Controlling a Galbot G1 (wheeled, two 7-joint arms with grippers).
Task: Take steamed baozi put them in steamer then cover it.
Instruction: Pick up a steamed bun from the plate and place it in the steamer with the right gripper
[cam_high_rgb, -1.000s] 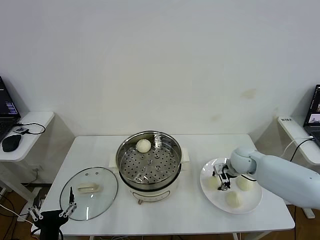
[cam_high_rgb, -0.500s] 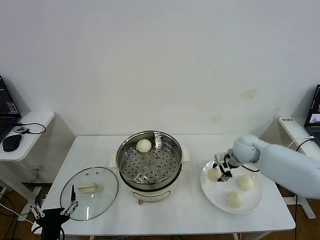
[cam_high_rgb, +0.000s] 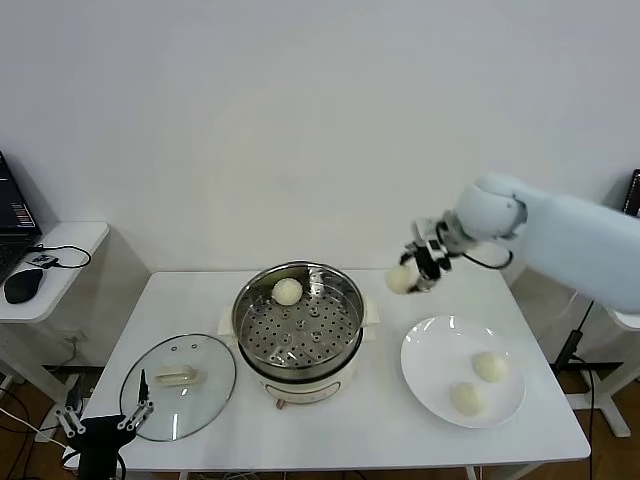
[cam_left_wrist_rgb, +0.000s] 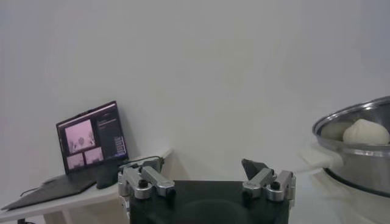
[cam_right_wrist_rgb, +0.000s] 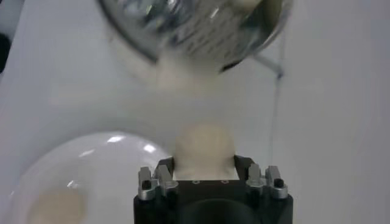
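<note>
Your right gripper (cam_high_rgb: 413, 275) pinches a baozi (cam_high_rgb: 400, 279) midair, and drifting wide of the steamer (cam_high_rgb: 298, 322) drops it.

One baozi (cam_high_rgb: 288, 291) sits in the open steamer (cam_high_rgb: 298, 322); cover (cam_high_rgb: 178, 385) alongside.

The white table (cam_high_rgb: 380, 420) is carrying three things right now. The steamer (cam_high_rgb: 298, 325) is sitting at the centre, shiny pot on its cream base. The glass cover (cam_high_rgb: 178, 386) is lying flat at its 8 o'clock, just beside it, handle up, near the table's front edge. Over at the steamer's 4 o'clock, the white plate (cam_high_rgb: 425, 385) is resting near the table's right end, apart from the steamer, with bare tabletop showing between them.
</note>
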